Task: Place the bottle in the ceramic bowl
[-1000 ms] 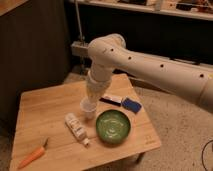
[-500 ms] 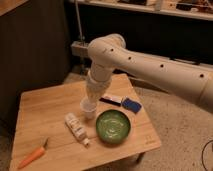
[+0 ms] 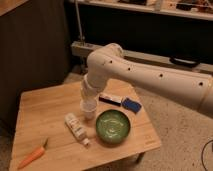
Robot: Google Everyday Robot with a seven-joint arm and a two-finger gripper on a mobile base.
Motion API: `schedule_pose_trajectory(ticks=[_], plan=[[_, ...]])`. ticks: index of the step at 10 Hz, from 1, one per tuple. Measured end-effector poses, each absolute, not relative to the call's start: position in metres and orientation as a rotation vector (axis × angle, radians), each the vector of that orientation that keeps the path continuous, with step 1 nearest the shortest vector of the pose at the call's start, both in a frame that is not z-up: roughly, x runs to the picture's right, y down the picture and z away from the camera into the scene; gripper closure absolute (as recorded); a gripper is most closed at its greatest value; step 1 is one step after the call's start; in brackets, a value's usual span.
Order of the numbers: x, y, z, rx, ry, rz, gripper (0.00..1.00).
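**Bottle lies beside the bowl, not in it**

The bottle (image 3: pixel 76 128) is small, white and elongated, with a printed label. It lies on its side on the wooden surface (image 3: pixel 45 120), slanted, with its narrow cap pointing toward the near right. The ceramic bowl (image 3: pixel 114 128), round, shallow and green glazed with a faint pale pattern inside, sits upright just right of it. The cap seems to stop just short of the rim. The gripper (image 3: pixel 88 99) hangs just behind the bottle's far end.

Nothing has visibly moved: the jaws stay well above the table (image 3: pixel 41 114), at the small white cup (image 3: pixel 89 107).
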State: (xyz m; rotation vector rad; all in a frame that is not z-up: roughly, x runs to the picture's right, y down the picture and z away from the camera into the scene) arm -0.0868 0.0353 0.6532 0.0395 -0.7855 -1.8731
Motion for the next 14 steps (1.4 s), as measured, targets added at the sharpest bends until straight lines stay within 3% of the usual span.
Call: schedule_pose_trajectory(ticks=[1, 3, 8, 9, 14], plan=[[-0.091, 0.037, 0.656, 0.022, -0.827, -1.881, 0.87], [-0.098, 0.039, 0.660, -0.028, -0.895, -1.886, 0.84], [-0.110, 0.048, 0.663, -0.154, -1.043, -1.838, 0.34], [-0.115, 0.048, 0.661, -0.172, -1.066, -1.833, 0.30], [-0.134, 0.070, 0.653, -0.271, -1.129, -1.839, 0.30]])
